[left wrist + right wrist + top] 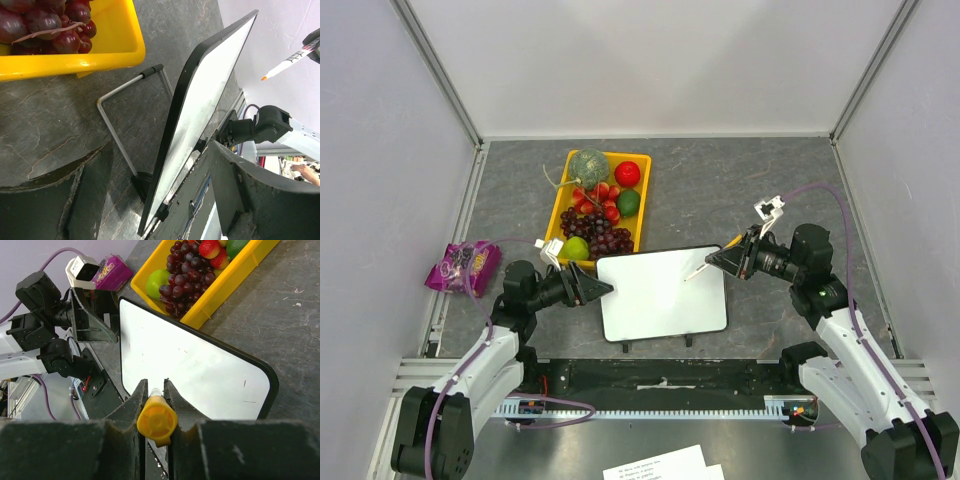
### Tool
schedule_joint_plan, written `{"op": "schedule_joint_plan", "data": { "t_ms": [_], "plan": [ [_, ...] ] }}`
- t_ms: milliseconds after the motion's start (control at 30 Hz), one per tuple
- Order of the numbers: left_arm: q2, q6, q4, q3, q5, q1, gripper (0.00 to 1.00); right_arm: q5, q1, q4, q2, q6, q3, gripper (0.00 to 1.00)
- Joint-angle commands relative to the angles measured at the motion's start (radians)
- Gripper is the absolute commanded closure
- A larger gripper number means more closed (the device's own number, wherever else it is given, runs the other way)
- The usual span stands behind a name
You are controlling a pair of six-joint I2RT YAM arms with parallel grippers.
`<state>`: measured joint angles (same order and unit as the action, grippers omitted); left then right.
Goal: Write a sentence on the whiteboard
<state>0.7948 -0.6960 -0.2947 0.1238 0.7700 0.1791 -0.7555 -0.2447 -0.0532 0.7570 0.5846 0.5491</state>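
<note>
Right hand point(712, 262) is pinched tight on a marker point(696, 271), and its own wrist cam looks right down the barrel at the fat orange-yellow end sitting between the two fingers. Left hand point(592, 290) is spread wide at the left side of the whiteboard point(660, 295), with the board's edge in the gap between its fingers. I can't tell if either finger is actually touching it. From the top cam the board sits in the middle of the gray surface point(770, 190), just in front of the yellow tray point(558, 205) of fruit, and the marker's tip looks like it's over the board's top right part. The left wrist cam is the useful one here. It shows the board is tilted up on a bent wire stand point(117, 130) behind it, which you'd never guess from above, and it shows the orange tip hanging in the air apart from the white face. The right wrist cam gives the best look at the grapes point(185, 270) by the board's far edge. There's a purple packet point(465, 265) off to the left too.
</note>
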Motion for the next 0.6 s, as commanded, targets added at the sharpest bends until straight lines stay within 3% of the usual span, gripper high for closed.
{"op": "schedule_joint_plan", "data": {
  "t_ms": [0, 567],
  "plan": [
    [-0.006, 0.043, -0.041, -0.01, 0.031, 0.003, 0.2, -0.016, -0.002, 0.046, 0.001, 0.006, -0.006, 1.0],
    [0.001, 0.047, -0.038, -0.01, 0.034, 0.007, 0.2, -0.016, -0.001, 0.046, 0.001, 0.004, -0.015, 1.0]
  ]
}}
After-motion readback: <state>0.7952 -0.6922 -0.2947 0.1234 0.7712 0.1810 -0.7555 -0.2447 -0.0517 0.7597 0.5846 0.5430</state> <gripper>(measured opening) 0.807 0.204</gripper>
